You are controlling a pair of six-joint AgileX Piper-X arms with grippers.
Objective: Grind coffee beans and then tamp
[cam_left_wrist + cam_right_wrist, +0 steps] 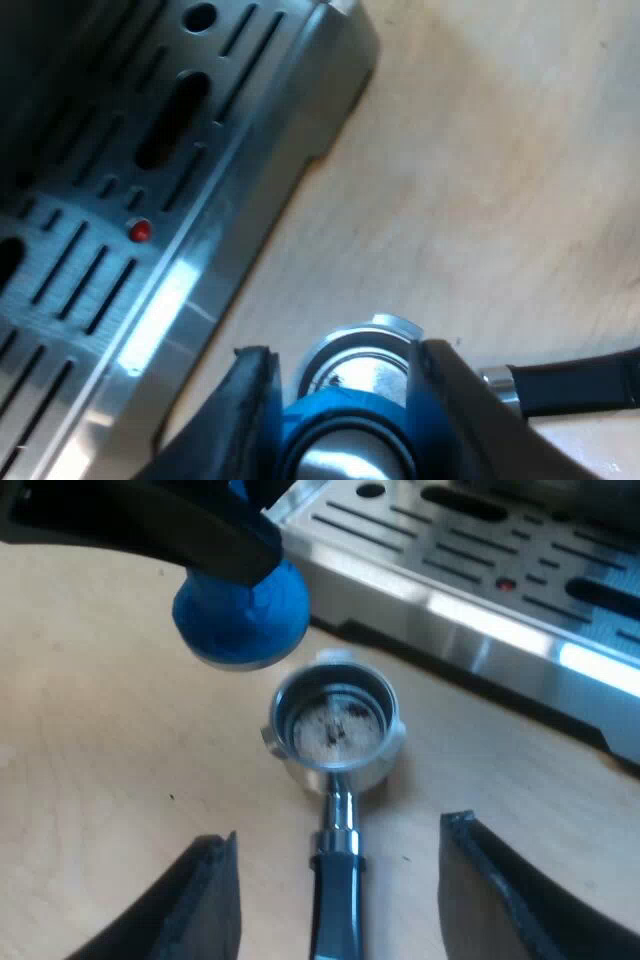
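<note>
Closest in, the left gripper has its jaws clamped on the blue tamper, gripped round its body so that the flat metal face points down. From that arm's view the tamper hangs over the holder, which lies loose on the wooden table. From the right wrist view it sits off toward one side of the basket rim and apart from it, so I cannot tell whether it is centred. I judge that it needs lining up before any press. The basket holds only a thin scatter of grounds, with bare metal showing through, so there looks to be little to tamp.

The machine's slotted drip tray runs close by the basket. Its steel edge is the one hard limit on that side, and open table lies everywhere else.

The right gripper has its jaws wide apart, one finger on each side of the holder's dark handle and touching neither. It is probably placed to close on the handle and steady the holder, and it has room to do so.
</note>
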